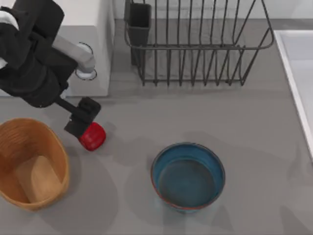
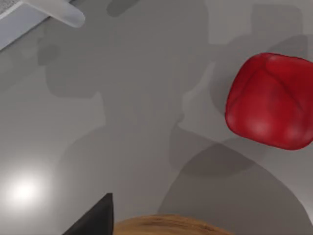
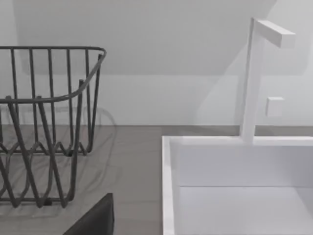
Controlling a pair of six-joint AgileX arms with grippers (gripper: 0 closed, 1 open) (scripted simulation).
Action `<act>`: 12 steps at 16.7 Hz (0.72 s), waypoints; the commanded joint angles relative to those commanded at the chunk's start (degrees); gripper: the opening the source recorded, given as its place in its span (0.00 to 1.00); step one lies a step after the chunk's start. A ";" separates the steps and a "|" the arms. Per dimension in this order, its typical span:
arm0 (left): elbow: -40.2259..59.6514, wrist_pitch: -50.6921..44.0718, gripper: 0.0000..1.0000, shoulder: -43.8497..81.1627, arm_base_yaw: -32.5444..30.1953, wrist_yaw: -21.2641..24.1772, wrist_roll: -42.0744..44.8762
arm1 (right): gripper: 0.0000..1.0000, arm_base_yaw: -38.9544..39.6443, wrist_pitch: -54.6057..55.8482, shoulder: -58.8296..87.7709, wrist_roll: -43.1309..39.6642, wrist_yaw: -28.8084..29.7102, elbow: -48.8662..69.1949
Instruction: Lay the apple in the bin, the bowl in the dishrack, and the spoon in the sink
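The apple (image 1: 92,136) lies on the grey tabletop (image 1: 244,147) in the left half of the top view, just right of the bin's upper rim and apart from it. The left end effector (image 1: 79,119) sits at the apple's upper-left edge, its dark fingers touching or nearly touching the fruit; whether they are spread or clenched cannot be told. In the left wrist view the apple (image 2: 270,100) rests free on the tabletop, with one dark fingertip (image 2: 95,218) showing beside the bin's tan rim (image 2: 166,225).

The bin (image 1: 29,164) stands at the lower left of the top view, with nothing inside. The bowl (image 1: 188,176) sits upright at lower centre, well apart from the apple, also holding nothing. The dishrack (image 1: 195,44) fills the upper centre, its black cutlery cup (image 1: 139,22) at the upper-left corner. The sink (image 1: 296,63) runs along the right edge. A white microwave (image 1: 90,49) stands at upper left, partly covered by the left arm.

The right wrist view looks across the sink (image 3: 234,186), a white faucet (image 3: 254,78) and the dishrack (image 3: 44,122), with one dark fingertip (image 3: 95,218) of the right end effector in view.

No writing can be read anywhere.
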 joint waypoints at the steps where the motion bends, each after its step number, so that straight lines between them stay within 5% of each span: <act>1: 3.29 -2.29 1.00 4.70 -0.95 -0.14 0.76 | 1.00 0.00 0.00 0.00 0.00 0.00 0.00; 6: 14.34 -10.08 1.00 20.06 -4.20 -0.61 3.36 | 1.00 0.00 0.00 0.00 0.00 0.00 0.00; 12: 15.87 -11.15 1.00 22.03 -4.65 -0.68 3.71 | 1.00 0.00 0.00 0.00 0.00 0.00 0.00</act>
